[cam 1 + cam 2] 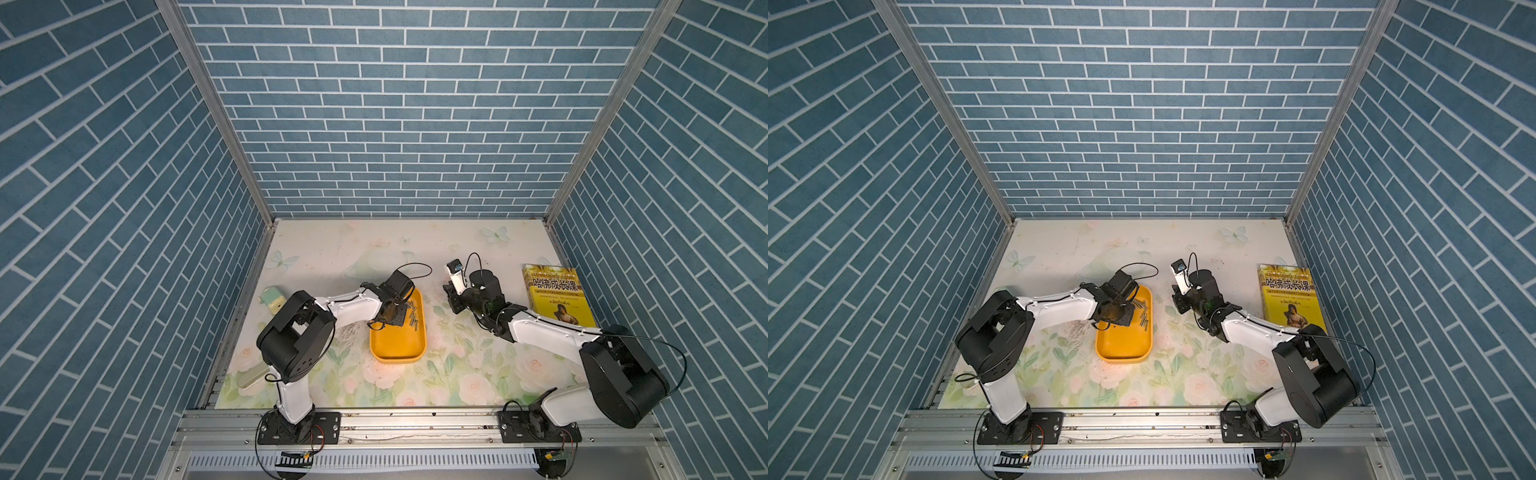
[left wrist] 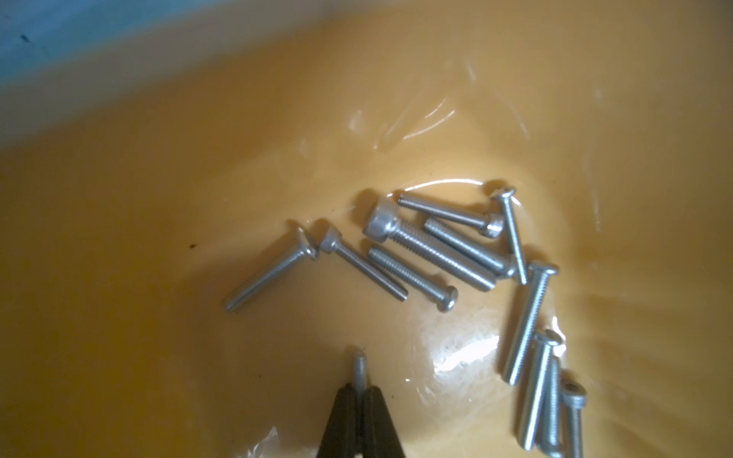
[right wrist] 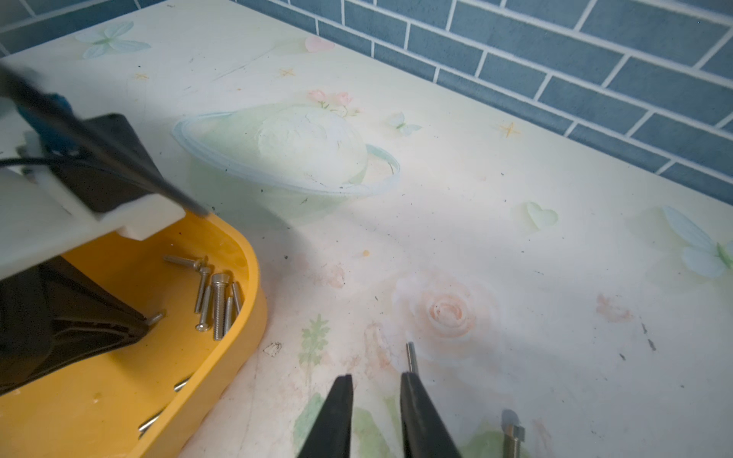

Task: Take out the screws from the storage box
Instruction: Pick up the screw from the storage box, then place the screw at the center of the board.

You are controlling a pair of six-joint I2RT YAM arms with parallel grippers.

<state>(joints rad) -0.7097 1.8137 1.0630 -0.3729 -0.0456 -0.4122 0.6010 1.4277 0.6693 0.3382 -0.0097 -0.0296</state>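
Gripping one screw (image 2: 359,366) between closed jaws, the left gripper (image 2: 359,390) sits inside the storage box (image 1: 399,351). In a top view, the loose screws (image 1: 413,319) lie at its 3 o'clock. The right gripper (image 3: 377,382) stands open.

A yellow book (image 1: 557,301) lies flat on the floral mat (image 1: 465,374); a mint-green pencil sharpener (image 1: 272,302) stands near the opposite edge.

Floral mat (image 1: 457,374) holds the box (image 1: 399,358) at centre; a book (image 1: 557,299) lies flat at far right; a sharpener (image 1: 272,301) sits at the left edge; a screw (image 3: 513,436) lies on the mat, apart from the box.
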